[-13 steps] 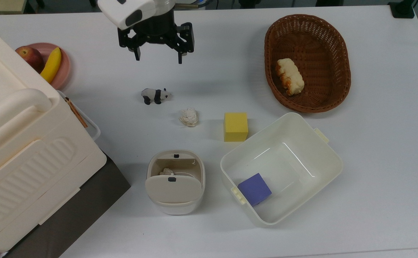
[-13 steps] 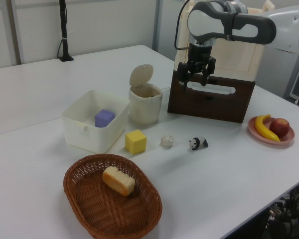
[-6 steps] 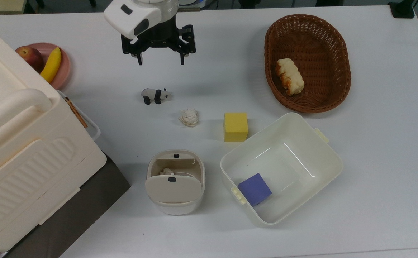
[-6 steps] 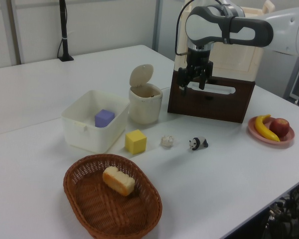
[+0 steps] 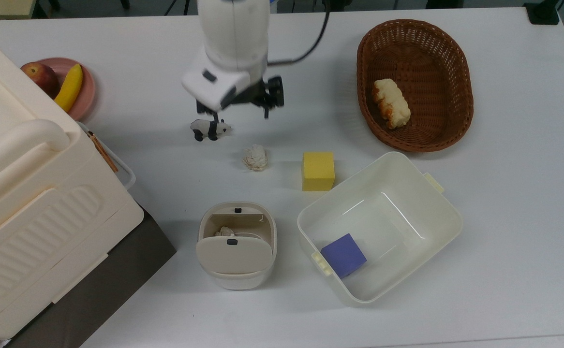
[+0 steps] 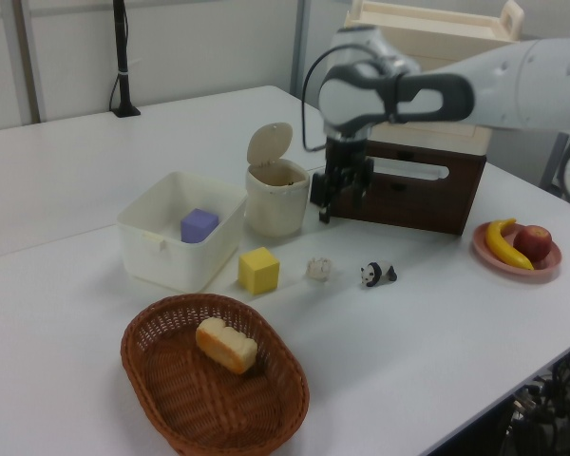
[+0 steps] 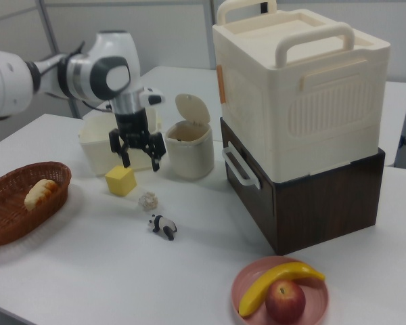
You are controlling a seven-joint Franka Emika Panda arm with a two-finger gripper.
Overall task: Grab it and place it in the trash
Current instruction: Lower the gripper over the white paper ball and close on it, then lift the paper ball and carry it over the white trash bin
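In the top view, the gripper (image 5: pixel 240 115) hangs above the table (image 5: pixel 504 203) with its fingers spread wide and nothing between them, just above the panda figurine (image 5: pixel 209 129) in the picture. The tissue ball (image 5: pixel 255 157) lies on the table apart from the gripper, between the panda figurine and the yellow cube (image 5: pixel 318 170). The trash bin (image 5: pixel 236 245) stands below the tissue ball in the picture, lid tipped open, a crumpled scrap visible inside. Beside it sits the white tub (image 5: pixel 379 226) with a purple cube (image 5: pixel 344 254).

In the left view, the gripper (image 6: pixel 337 195) hovers empty above the tissue ball (image 6: pixel 318 269), just beside the trash bin (image 6: pixel 276 195).

In the right view, the gripper (image 7: pixel 140 156) is open, higher than the tissue ball (image 7: pixel 148 200), which rests on the table between the yellow cube (image 7: pixel 120 181) and the panda figurine (image 7: pixel 163 226). The trash bin (image 7: pixel 188 148) stands behind it.
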